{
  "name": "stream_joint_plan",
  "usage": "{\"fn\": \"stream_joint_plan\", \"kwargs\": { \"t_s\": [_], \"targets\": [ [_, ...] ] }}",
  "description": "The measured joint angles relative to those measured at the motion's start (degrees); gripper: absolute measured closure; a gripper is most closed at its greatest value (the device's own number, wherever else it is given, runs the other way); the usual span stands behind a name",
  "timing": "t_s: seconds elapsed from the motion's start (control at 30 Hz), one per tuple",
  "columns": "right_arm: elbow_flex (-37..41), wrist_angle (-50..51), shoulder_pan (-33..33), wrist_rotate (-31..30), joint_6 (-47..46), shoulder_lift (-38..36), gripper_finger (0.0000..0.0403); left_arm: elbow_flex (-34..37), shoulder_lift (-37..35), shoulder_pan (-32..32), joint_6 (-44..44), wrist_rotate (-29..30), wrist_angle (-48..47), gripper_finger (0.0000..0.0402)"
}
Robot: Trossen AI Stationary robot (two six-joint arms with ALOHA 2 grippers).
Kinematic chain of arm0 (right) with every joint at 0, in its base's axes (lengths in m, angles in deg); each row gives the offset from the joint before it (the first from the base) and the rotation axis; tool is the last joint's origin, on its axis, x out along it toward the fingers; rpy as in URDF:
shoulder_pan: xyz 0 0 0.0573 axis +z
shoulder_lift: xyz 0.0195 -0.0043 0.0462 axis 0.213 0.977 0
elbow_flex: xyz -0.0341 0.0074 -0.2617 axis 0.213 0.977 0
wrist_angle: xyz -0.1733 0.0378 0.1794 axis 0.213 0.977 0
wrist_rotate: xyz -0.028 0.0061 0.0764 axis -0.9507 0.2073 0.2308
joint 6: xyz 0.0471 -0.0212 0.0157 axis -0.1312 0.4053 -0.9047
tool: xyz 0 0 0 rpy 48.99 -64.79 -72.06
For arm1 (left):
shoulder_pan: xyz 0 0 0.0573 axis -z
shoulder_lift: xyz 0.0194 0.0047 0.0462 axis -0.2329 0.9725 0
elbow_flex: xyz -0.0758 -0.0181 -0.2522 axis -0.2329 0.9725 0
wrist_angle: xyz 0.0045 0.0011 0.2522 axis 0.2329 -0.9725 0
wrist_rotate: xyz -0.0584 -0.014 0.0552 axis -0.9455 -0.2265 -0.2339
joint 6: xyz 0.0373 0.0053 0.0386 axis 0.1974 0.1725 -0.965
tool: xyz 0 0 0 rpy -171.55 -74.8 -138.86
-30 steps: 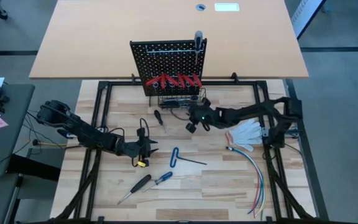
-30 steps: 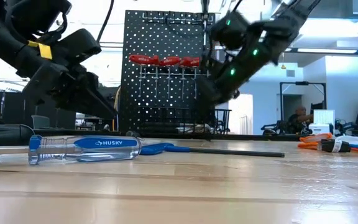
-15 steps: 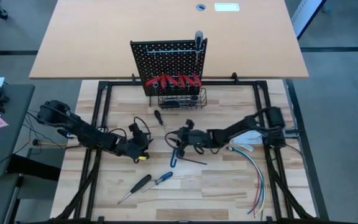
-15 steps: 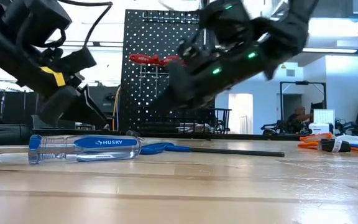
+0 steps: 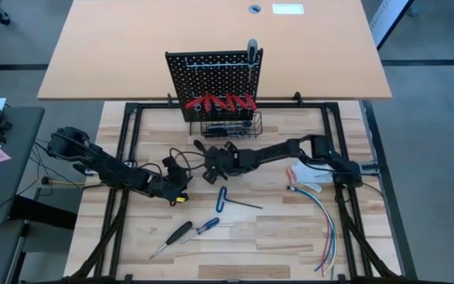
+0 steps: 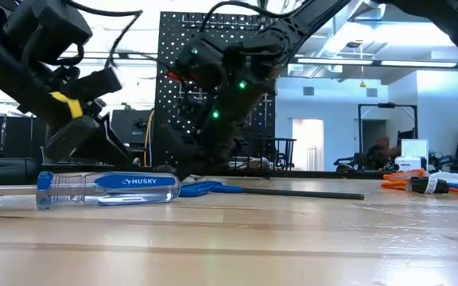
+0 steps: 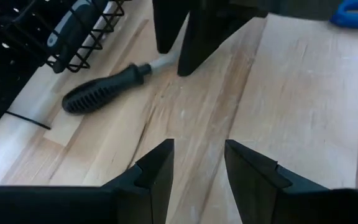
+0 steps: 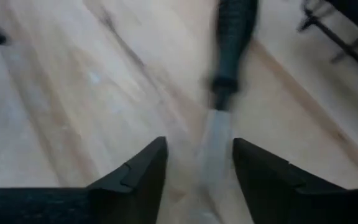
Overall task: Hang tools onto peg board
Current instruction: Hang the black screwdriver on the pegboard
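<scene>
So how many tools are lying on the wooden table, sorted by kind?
Black-handled screwdrivers: 2
Blue-handled screwdriver: 1
Blue-handled hex key: 1
Total: 4

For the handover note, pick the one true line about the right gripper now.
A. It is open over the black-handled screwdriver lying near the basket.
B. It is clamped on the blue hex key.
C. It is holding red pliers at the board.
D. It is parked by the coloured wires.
A: in the right wrist view the right gripper has its fingers spread on either side of the shaft of the black-handled screwdriver, which lies on the table, not gripped.
</scene>
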Motion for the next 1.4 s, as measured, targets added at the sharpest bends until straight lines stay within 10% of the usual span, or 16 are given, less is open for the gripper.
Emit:
{"fn": "stream_joint_plan", "kwargs": {
  "t_s": [0.37, 0.73, 1.13, 1.4],
  "targets": [
    [-0.8, 4.9, -0.3, 3.8, 1.0, 0.5, 0.0387, 0.0, 0.0, 0.0, 0.1, -0.3, 0.2, 0.0263],
    [4.0, 10.5, 2.0, -1.0, 6.0, -7.5, 0.0398, 0.0, 0.0, 0.0, 0.7, -0.3, -1.7, 0.0263],
    [29.9, -31.7, 5.7, -18.3, 15.3, -35.1, 0.0400, 0.0, 0.0, 0.0, 0.5, -0.3, 1.5, 0.0263],
    [30.9, -62.8, 1.7, -18.6, 35.9, -40.0, 0.0400, 0.0, 0.0, 0.0, -1.3, -2.3, 4.7, 0.0263]
  ]
}}
